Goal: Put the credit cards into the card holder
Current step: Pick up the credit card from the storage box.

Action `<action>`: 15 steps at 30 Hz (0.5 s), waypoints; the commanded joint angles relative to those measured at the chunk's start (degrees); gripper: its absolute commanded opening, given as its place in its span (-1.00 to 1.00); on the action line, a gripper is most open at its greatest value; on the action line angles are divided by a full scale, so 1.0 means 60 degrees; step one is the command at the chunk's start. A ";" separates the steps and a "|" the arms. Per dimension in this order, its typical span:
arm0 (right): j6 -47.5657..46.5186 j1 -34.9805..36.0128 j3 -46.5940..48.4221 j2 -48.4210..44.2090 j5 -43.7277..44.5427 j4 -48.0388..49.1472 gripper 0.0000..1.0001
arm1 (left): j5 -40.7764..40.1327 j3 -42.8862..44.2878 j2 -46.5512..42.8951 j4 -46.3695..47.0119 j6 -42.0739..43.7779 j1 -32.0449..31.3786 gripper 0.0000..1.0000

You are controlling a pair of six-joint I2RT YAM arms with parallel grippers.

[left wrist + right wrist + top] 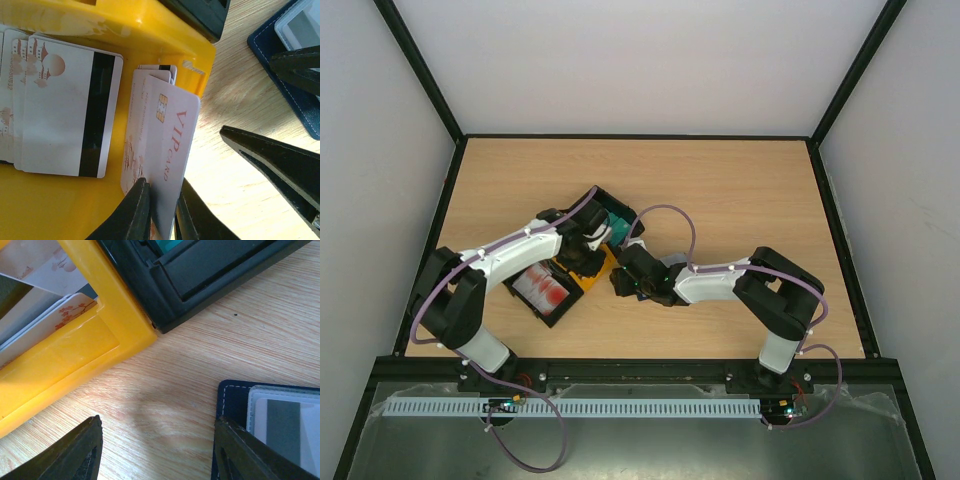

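Over the yellow tray (165, 30), the left gripper (161, 202) pinches a white VIP card (172, 130) by its short end, long axis pointing away from the fingers. Just right of it on the table (175, 380) lies the card holder (287, 70), partly under the right gripper (160, 455), which is spread wide.

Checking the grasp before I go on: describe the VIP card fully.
The VIP card is whitish and thin, plastic by its look, with a gold chip, red lettering and faint reddish artwork. The left gripper pinches its near edge. It crosses the rim of the yellow tray, a similar card just behind it.
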 commanded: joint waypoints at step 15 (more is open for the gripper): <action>0.0090 -0.0053 0.0179 0.0146 0.0125 -0.0163 0.19 | 0.0125 0.0204 -0.0452 -0.0517 -0.0120 0.0003 -0.78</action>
